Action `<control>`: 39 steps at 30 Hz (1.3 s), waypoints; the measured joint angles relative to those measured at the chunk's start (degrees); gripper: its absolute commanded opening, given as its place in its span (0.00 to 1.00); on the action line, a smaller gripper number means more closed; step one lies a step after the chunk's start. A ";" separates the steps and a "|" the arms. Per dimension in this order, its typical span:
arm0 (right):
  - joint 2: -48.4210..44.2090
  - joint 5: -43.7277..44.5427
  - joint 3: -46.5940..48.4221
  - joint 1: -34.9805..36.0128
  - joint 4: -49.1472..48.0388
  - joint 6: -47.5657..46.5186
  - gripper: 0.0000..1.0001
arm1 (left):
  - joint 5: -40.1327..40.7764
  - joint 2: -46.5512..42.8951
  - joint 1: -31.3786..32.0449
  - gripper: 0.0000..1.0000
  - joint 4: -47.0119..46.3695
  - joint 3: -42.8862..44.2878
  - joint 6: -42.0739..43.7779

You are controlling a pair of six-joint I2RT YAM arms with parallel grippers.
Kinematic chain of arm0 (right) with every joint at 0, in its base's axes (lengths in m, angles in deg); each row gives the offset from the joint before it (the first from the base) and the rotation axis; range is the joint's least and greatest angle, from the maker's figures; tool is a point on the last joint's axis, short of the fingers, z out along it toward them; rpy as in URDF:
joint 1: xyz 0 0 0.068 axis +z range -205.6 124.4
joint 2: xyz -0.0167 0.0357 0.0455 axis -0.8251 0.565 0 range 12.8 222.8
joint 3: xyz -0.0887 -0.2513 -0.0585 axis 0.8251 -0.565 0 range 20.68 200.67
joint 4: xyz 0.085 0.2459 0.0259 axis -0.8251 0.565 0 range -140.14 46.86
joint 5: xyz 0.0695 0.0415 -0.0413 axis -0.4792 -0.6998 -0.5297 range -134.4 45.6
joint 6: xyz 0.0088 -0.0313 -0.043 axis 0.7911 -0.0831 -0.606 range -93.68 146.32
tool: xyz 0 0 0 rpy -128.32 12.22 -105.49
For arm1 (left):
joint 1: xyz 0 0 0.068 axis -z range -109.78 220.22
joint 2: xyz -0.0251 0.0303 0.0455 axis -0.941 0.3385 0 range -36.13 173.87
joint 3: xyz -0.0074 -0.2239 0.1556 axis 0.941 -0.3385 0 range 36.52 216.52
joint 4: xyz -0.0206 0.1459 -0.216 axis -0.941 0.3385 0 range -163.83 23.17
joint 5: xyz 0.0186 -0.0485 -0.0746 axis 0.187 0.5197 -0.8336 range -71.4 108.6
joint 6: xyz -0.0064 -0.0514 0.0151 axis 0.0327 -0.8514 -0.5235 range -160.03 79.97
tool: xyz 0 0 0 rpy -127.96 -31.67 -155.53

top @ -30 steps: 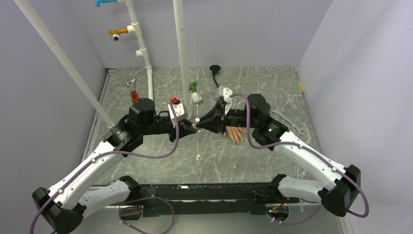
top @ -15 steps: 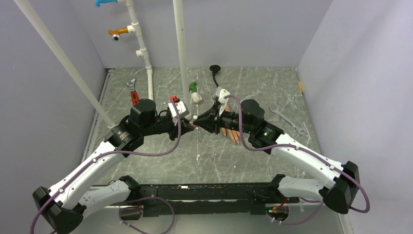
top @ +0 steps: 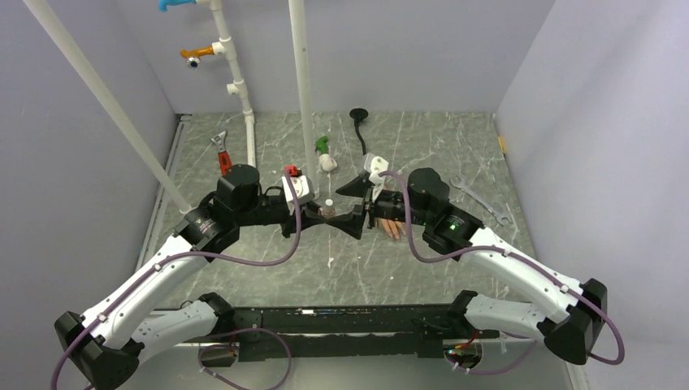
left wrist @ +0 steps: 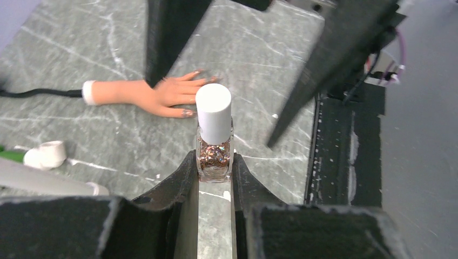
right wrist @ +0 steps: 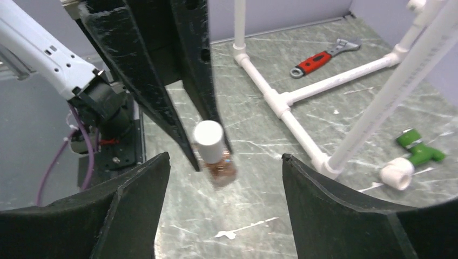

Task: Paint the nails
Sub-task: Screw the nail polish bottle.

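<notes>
Spreading wide from a near-shut pinch, the right pincer (right wrist: 224, 159) now straddles the white cap (left wrist: 214, 112), gripping nothing. The left pincer (left wrist: 215, 164) clamps the polish bottle (left wrist: 214, 154). With the cap on, painting probably hasn't begun. The nails (left wrist: 188, 113) tip the rubber hand (left wrist: 156, 96) lying on the tabletop (left wrist: 81, 140) just beyond.

Tabletop (top: 366, 272): grey-green, marbled with white veins. Bottle (left wrist: 215, 155): clear, filled with copper glitter flecks; cap (left wrist: 214, 112) white. Hand (left wrist: 154, 96): peach, with white cuff (left wrist: 89, 92) and black stem (left wrist: 38, 93); nails (left wrist: 188, 113) greyish-brown. Wrench (right wrist: 315, 61): red handle, grey head. Pipes (right wrist: 281, 101): white. Valve (right wrist: 418, 147): green.
</notes>
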 measured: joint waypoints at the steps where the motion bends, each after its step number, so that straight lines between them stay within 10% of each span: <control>1: -0.55 -1.25 0.00 -0.76 0.42 -1.18 0.68 | -1.36 0.00 0.00 0.00 0.42 0.02 0.46; 39: 2.67 -19.80 0.00 -6.05 -5.77 2.19 0.28 | -6.67 2.08 0.04 0.00 1.70 0.52 1.49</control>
